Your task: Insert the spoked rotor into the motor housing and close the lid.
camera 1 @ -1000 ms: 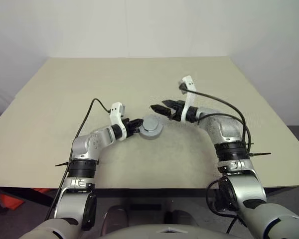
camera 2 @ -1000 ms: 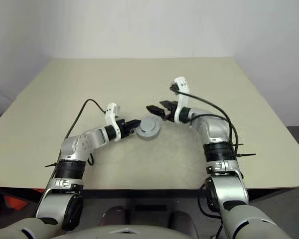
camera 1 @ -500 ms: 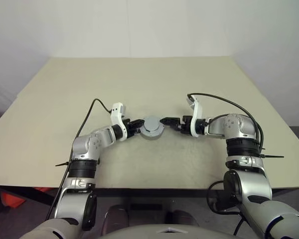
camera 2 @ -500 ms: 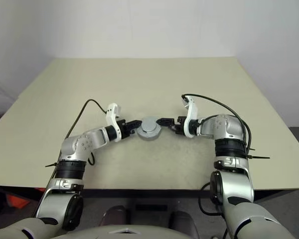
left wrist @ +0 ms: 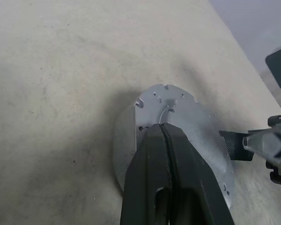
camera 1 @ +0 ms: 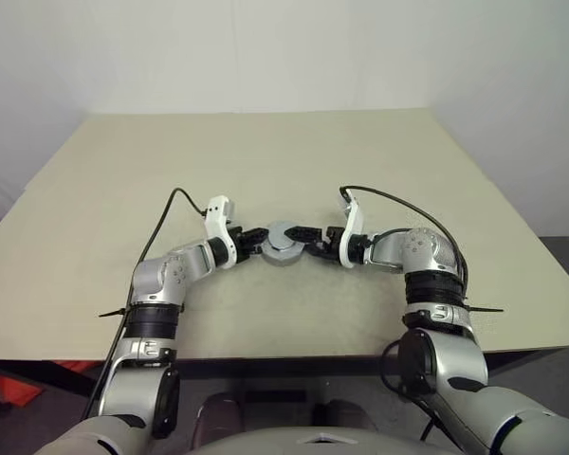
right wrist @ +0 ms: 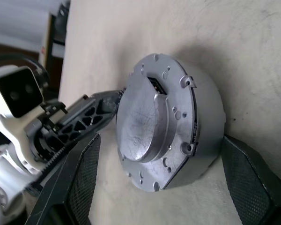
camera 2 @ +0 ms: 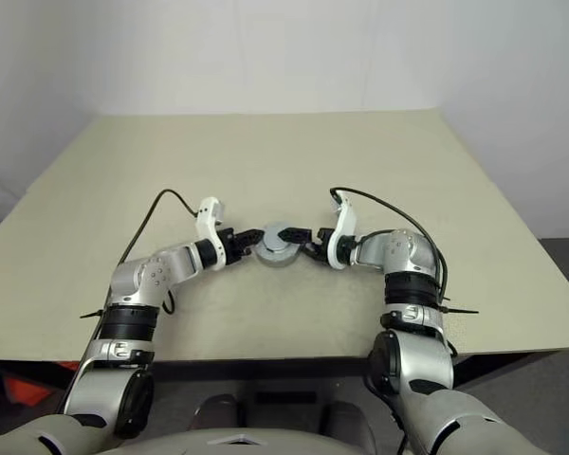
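The round grey-metal motor housing (camera 1: 283, 244), smooth grey lid (right wrist: 145, 123) already on, sits mid-table (camera 1: 294, 161); left gripper (camera 1: 255, 240), jaws clenched, presses its near rim, likely bracing it, while right gripper (camera 1: 306, 239) spreads released jaws either side, apparently to seat the lid.

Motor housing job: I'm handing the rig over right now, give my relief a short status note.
Left gripper: fingers shut, tips resting on the lid.
Right gripper: fingers wide open, one on each side of the motor housing, not clamped.
Housing sits mid-table between both grippers, lid on top, smooth face up.
Rotor cannot be seen; presumably inside.
Done: lid placed.
Left: confirm it is fully seated, then withdraw both arms.
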Tool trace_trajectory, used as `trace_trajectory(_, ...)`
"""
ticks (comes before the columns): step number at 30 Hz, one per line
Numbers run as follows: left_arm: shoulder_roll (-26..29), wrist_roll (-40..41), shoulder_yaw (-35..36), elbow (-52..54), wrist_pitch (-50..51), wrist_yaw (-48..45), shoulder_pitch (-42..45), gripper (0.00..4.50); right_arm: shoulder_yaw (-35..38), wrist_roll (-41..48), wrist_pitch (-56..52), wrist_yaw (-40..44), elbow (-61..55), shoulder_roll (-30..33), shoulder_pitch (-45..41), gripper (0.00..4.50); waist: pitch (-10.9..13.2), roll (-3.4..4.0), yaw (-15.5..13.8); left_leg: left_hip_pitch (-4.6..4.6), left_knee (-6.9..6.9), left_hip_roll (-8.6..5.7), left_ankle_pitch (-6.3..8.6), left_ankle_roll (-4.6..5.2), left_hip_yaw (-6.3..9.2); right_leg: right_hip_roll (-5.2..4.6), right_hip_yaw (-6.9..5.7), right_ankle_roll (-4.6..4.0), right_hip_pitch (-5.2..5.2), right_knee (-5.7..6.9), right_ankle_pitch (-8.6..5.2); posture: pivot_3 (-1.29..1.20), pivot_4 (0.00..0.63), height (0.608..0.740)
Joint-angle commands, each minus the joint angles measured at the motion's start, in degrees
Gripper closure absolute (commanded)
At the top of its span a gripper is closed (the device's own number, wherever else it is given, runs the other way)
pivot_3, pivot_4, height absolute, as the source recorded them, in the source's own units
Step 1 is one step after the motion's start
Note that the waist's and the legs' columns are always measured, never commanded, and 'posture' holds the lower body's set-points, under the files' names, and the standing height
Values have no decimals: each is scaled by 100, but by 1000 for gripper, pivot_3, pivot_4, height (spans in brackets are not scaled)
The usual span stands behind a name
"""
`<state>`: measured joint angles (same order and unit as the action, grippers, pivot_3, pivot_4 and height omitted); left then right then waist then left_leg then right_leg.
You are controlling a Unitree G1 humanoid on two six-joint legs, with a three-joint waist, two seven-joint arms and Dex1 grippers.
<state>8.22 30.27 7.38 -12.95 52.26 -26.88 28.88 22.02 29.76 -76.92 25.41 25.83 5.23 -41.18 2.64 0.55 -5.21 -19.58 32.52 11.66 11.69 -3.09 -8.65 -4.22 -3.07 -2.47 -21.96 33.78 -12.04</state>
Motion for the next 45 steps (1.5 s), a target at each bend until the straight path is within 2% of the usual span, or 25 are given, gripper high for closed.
trace_trajectory(1, -36, -32, -153, -50, 100, -8, -5, 4500, 154, 324, -146, -90, 347, -414, -208, 29, 0, 0, 16, 4, -6, 1, -4, -7, -1, 0, 0, 0, 0, 0, 0, 0, 0, 740)
trace_trajectory(11, 7, -118, -189, -121, 3, 16, 56, 4500, 446, 491, -117, -91, 789, -854, -626, 29, 1, 2, 86, 0, -30, 3, -17, -27, -2, 5, 0, -13, -16, 0, 5, 0, 0, 740)
trace_trajectory(19, 3, -166, -164, -119, -46, 30, 37, 4500, 283, 226, 551, -162, 1332, -989, -777, 29, 1, 2, 114, -10, -31, 6, -16, -26, -3, 8, -2, -21, -28, 2, 1, 0, 0, 740)
trace_trajectory(22, 10, -188, -145, -134, -62, 19, 35, 4500, 305, 237, 654, -211, 1503, -984, -846, 623, 2, 4, 108, -9, -31, 6, -16, -26, -3, 8, -2, -21, -28, 3, 1, 0, 0, 740)
trace_trajectory(26, 18, -206, -130, -178, -103, 14, 54, 4500, 261, 192, 803, -258, 1711, -914, -911, 2050, 3, 4, 96, -13, -28, 5, -16, -25, -2, 7, -3, -22, -43, 2, 2, 0, 0, 740)
trace_trajectory(28, 19, -215, -123, -202, -130, 10, 64, 4500, 248, 159, 858, -304, 1783, -878, -936, 2369, 3, 5, 95, -17, -28, 4, -16, -24, -2, 7, -3, -23, -42, 2, 2, 0, 0, 740)
trace_trajectory(33, -25, -200, -31, -210, -301, 38, 71, 4500, 339, 214, 981, -317, 1888, -810, -975, 2380, 3, 5, 91, -17, -28, 5, -16, -24, -2, 6, -4, -23, -37, 5, 2, 0, 0, 740)
trace_trajectory(39, -113, 94, 572, -136, -464, 174, 62, 4500, 876, 623, 1070, -420, 1976, -726, -1226, 2382, 16, 5, 85, -19, -21, 6, -17, -25, -2, 6, -4, -24, -46, 10, 3, 0, 0, 740)
trace_trajectory(45, -184, 810, 1426, 174, -338, 419, -56, 4500, 1514, 1080, 1203, -635, 2264, -584, -1692, 2382, 42, 6, 79, -112, 31, 4, -8, -4, -1, 6, -5, -33, -151, 83, 2, 0, 0, 740)
